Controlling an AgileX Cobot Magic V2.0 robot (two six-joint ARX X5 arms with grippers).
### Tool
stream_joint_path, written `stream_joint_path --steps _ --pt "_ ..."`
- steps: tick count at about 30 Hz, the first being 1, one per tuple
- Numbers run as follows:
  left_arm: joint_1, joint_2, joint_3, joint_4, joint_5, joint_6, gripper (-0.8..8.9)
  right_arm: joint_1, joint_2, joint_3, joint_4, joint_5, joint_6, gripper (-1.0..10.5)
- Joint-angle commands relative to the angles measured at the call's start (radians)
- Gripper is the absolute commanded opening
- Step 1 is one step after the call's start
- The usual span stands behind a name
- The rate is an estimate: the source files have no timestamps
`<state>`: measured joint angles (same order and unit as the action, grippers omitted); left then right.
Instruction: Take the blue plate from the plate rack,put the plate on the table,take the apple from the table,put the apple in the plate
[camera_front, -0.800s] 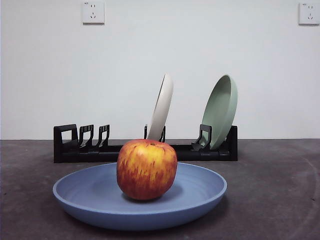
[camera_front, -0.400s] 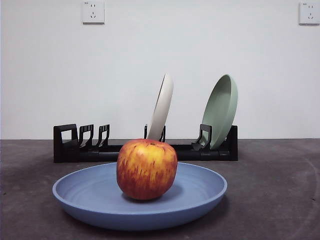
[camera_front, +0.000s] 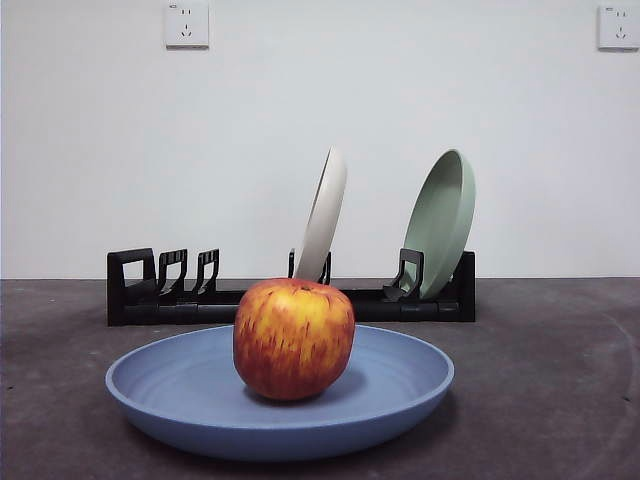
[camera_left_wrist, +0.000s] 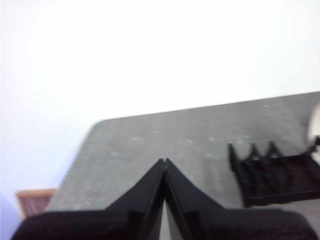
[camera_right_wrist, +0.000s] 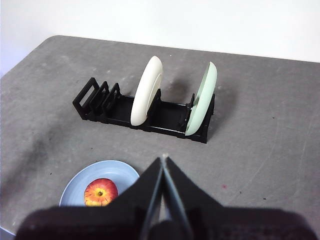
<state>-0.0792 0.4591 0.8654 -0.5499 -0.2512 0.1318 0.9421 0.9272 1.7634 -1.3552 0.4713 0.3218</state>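
Okay, left to right in the front view: the plate rack (camera_front: 290, 297) runs across the back of the tabletop (camera_front: 560, 400), its squared loop and the two slotted holders beside it at the left end standing vacant, then a cream-white plate (camera_front: 322, 215) leaning in a middle slot, then a sage-green plate (camera_front: 440, 222) leaning at the right end. In front of the rack and apart from it, the blue plate (camera_front: 280, 395) lies flat on the tabletop, with the apple (camera_front: 294, 338) sitting upright near its centre, stem dimple up, nothing touching either. No arm shows in that view. Left gripper (camera_left_wrist: 164, 161) is raised over bare tabletop, off beyond the loop end of the rack, jaws clenched tip to tip on nothing. Right gripper (camera_right_wrist: 164, 157) hangs high, looking down on the whole layout from the near side, above the tabletop just right of the plate, jaws likewise pressed together and holding nothing. Judgement: all four steps read as done, plate out of the rack and down, apple in it, so the step in hand looks like the retreat after the drop. Next move calls for no further grasp, just both arms parked clear of the plate so nothing nudges the apple
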Motion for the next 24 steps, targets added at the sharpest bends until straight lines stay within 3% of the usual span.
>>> stream_joint_path --steps 1,6,10,16,24 --pt "0.054 -0.11 -0.259 0.167 0.064 0.024 -0.04 0.001 -0.001 0.0 -0.02 0.002 0.0 0.0" --pt "0.118 -0.278 -0.625 0.478 0.338 -0.104 -0.04 0.001 0.0 0.0 -0.02 0.002 0.0 0.0" --pt "0.135 -0.377 -0.805 0.594 0.477 -0.152 -0.04 0.001 0.0 0.0 -0.02 0.002 0.0 0.0" --pt "0.135 -0.455 -0.858 0.492 0.49 -0.175 -0.04 0.001 0.0 0.0 -0.02 0.001 0.0 0.0" --pt "0.132 -0.455 -0.858 0.389 0.458 -0.081 -0.04 0.001 0.0 0.0 -0.02 0.002 0.0 0.0"
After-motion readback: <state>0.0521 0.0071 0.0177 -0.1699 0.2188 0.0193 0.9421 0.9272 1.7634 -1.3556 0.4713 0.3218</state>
